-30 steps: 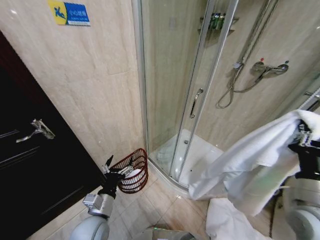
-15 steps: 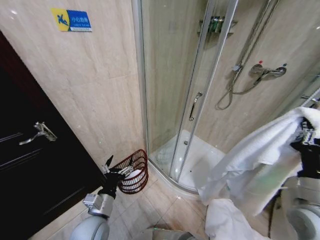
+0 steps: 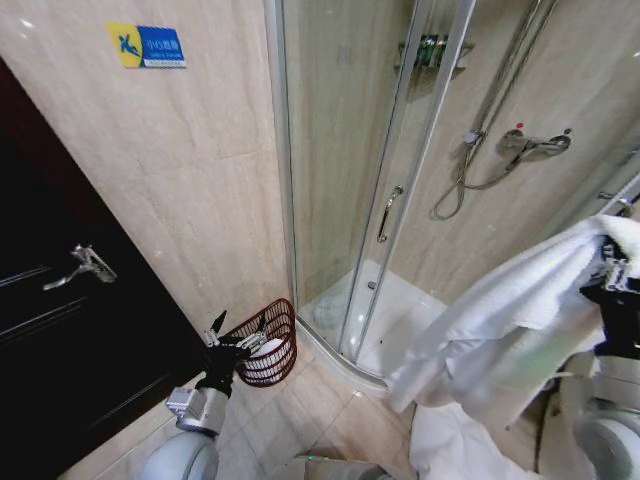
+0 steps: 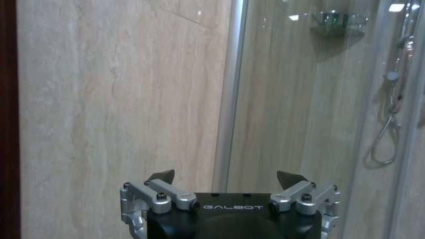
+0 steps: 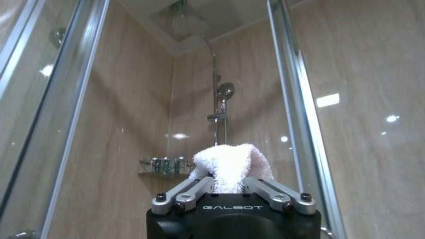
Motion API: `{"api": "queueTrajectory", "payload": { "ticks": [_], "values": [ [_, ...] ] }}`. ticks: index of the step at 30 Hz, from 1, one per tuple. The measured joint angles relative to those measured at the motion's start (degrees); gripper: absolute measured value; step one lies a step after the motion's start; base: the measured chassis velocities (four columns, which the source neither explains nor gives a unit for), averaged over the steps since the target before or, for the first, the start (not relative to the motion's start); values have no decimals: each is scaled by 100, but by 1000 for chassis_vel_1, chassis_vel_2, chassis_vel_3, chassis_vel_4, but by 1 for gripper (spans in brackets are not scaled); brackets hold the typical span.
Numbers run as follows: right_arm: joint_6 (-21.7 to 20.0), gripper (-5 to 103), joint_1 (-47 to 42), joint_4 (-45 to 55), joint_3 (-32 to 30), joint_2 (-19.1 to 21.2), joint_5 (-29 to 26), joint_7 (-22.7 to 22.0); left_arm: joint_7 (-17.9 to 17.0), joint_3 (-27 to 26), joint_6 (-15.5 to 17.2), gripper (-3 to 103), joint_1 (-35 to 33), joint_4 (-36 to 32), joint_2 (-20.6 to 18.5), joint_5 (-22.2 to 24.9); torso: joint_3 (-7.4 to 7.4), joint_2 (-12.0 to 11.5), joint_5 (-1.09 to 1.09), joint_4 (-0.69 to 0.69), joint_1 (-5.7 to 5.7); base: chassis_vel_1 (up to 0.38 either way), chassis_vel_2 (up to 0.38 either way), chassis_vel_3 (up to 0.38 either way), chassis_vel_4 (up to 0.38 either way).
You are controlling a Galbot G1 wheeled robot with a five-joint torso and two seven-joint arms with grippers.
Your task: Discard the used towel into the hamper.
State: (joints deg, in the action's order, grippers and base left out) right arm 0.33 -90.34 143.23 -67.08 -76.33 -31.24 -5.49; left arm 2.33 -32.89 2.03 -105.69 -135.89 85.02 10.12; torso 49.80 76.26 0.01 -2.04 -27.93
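Two pincers show: the right pincer (image 5: 229,185), at 3 o'clock, is clamped on the white towel (image 3: 510,320) draping down; the left pincer (image 3: 228,342), at 7 o'clock, gapes empty just beside the hamper (image 3: 268,345) on the floor.

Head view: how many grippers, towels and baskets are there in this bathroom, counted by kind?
Grippers: 2, the left gripper open by the basket, the right gripper shut on a towel.
Towels: 2, the white towel held up and another towel on the floor.
Baskets: 1, the hamper.
Total: 5.
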Motion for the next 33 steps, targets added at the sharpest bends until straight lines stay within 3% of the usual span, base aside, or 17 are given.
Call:
{"api": "queueTrajectory", "payload": {
  "ticks": [17, 21, 23, 26, 29, 33],
  "values": [
    [115, 6, 52, 0, 90, 4, 34, 22, 0, 0, 0, 100, -1, 0, 0, 0, -12, -20, 3, 1, 13, 233, -242, -238, 229],
    [136, 6, 69, 2, 167, 17, 55, 25, 0, 0, 0, 100, -3, 0, 0, 0, -18, -18, -6, 2, 22, 188, -190, -227, 185],
    [150, 6, 105, 1, 244, 41, 77, 25, 0, 0, 0, 100, -2, 0, 0, 0, -17, -23, 4, 2, 21, 90, -86, -93, 114],
    [162, 6, 130, 2, 298, 56, 94, 28, 0, 0, 0, 100, 0, 0, 0, 0, -16, -27, -7, 1, 17, 19, 1, -34, 50],
    [162, 6, 140, 1, 360, 72, 114, 45, 0, 0, 0, 100, 1, 0, 0, 0, -13, -33, 3, 1, 8, -11, 85, 84, -46],
    [161, 6, 170, 1, 442, 99, 135, 62, 0, 0, 0, 100, 1, 0, 0, 0, -14, -33, 0, -1, 9, -22, 111, 102, -26]
  ]
}}
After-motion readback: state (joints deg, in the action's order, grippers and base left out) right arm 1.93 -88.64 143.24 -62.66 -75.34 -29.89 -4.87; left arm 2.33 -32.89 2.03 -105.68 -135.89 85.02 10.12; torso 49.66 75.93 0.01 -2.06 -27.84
